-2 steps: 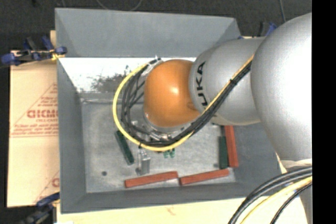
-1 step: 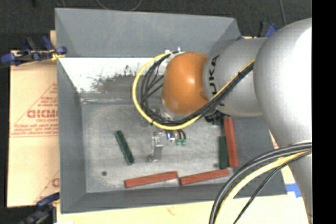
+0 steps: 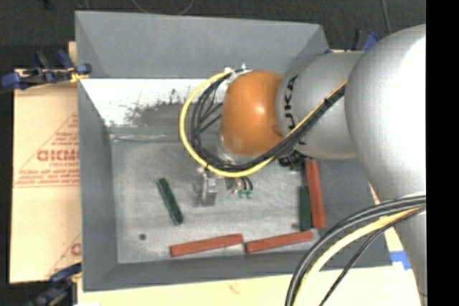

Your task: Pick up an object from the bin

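Though the jaws hang near a dark green bar, I cannot tell their spread.

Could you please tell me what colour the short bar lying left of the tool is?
The bar is dark green, camera view.

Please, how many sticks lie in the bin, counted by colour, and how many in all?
Red-brown sticks: 3
Dark green sticks: 2
Total: 5
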`<action>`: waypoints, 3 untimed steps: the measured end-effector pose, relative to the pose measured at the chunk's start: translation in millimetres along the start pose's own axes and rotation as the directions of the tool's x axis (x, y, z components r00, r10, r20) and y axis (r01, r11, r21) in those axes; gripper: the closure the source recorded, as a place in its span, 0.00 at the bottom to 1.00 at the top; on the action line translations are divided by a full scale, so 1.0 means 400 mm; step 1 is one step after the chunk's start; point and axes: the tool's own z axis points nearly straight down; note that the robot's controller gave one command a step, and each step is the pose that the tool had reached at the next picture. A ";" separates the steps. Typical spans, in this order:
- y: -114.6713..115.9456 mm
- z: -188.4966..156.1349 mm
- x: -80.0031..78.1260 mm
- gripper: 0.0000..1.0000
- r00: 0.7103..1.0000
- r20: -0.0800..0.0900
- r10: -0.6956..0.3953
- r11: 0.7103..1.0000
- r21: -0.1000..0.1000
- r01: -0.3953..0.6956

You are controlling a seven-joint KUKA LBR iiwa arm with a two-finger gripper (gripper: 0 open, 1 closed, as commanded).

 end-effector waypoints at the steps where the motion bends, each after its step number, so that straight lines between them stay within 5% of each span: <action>1: 0.000 0.000 0.000 0.00 1.000 -0.001 0.001 1.000 0.000 -0.001; 2: 0.251 -0.210 -0.049 0.00 0.904 0.005 -0.428 0.904 0.001 0.428; 3: 0.273 0.000 -0.115 0.00 0.526 -0.001 -0.850 0.526 0.002 0.850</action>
